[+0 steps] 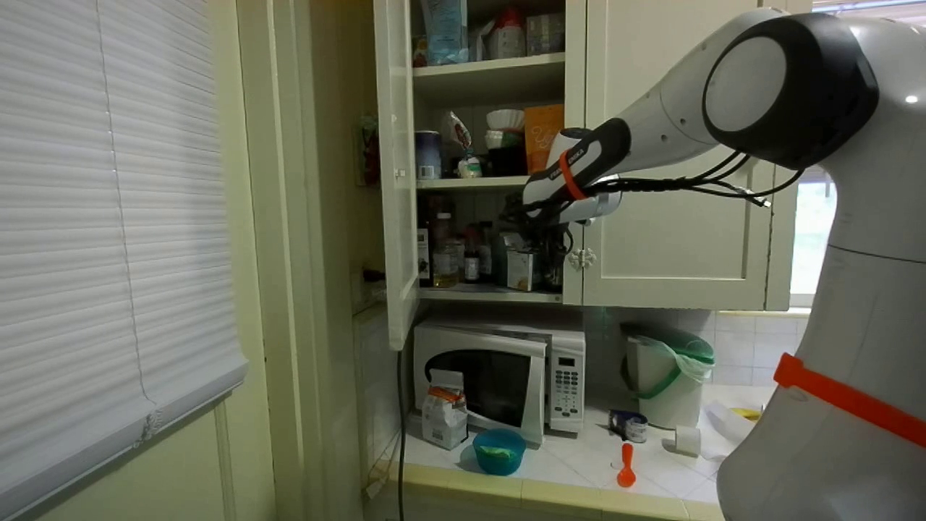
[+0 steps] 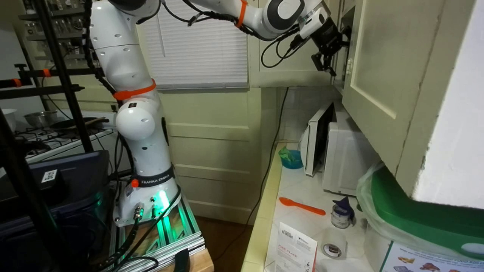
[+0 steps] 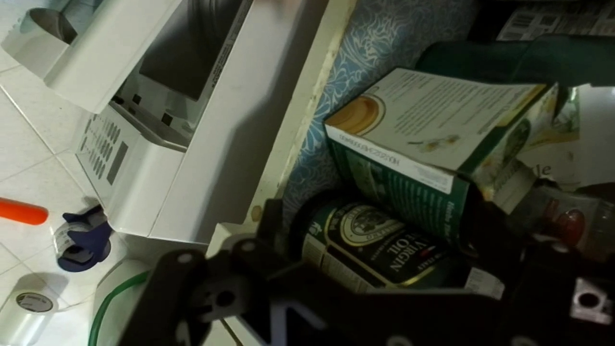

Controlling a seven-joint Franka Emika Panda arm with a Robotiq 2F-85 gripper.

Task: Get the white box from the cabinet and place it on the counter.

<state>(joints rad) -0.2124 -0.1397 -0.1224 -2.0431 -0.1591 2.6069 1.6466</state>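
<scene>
Gripper [image 2: 339,56] spread wide near the white box [image 3: 423,120] in the cabinet [image 1: 673,239]

Nearest the lens in the wrist view, the gripper's black fingers [image 3: 271,230] stood far apart, with the box beyond them; whether either finger touched it could not be told. In an exterior view the box stood upright on the lowest visible shelf [image 1: 477,294], close to the front lip; the wrist view placed it just beside a dark oil container [image 3: 370,240]. One cabinet door [image 1: 401,239] hung open. Below, the counter [image 1: 564,463] bore a white microwave [image 1: 566,383], door open, set back from the front edge. A blue bowl [image 1: 499,452] occupied the corner where that edge approached the side wall [image 1: 372,376]. An orange spoon [image 2: 302,206] lay crosswise near the front edge, its scoop toward it. Farther toward the back edge stood a green-lidded bin [image 1: 673,405], and a roll of tape [image 2: 334,243] lay between the bin and the front edge.
</scene>
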